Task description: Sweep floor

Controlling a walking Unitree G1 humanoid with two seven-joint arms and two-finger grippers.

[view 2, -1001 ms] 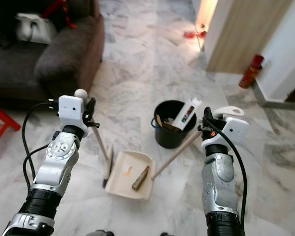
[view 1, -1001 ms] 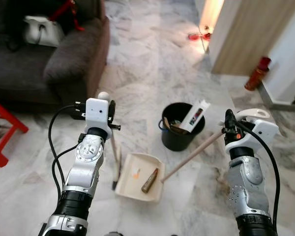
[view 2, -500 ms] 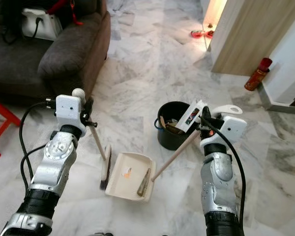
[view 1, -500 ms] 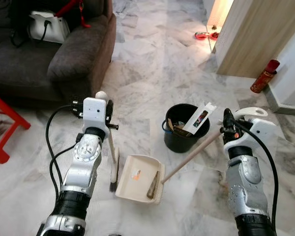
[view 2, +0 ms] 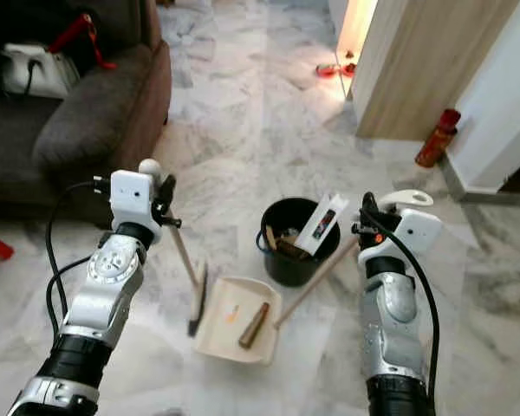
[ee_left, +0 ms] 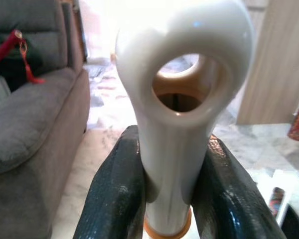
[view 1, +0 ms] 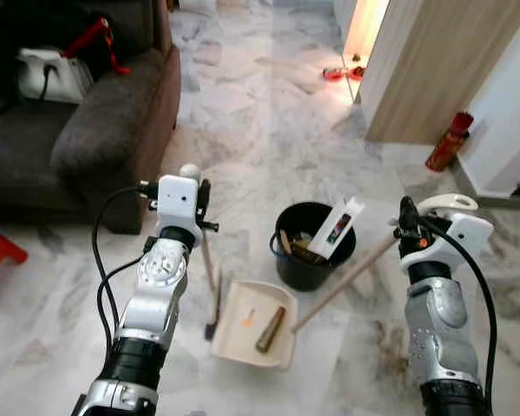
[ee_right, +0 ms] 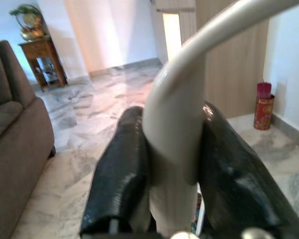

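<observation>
Left wrist view: glossy black fingers (ee_left: 114, 194) of the left gripper (ee_left: 167, 199) pinch the hand brush (view 1: 210, 282) by its smooth cream looped grip. Right gripper (ee_right: 172, 169) is clamped on the dustpan (view 1: 258, 322) handle's curved top. Head view adds the bristles below the left gripper touching marble floor (view 1: 269, 121) beside the cream pan, and a round black bucket (view 1: 310, 247) between the grippers.

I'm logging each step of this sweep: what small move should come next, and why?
Probably lift and tip the dustpan toward the black bucket. The right gripper is shut on its long handle, a brown piece and an orange scrap already lie in the pan, and the left gripper holds the brush just beside the pan.
</observation>
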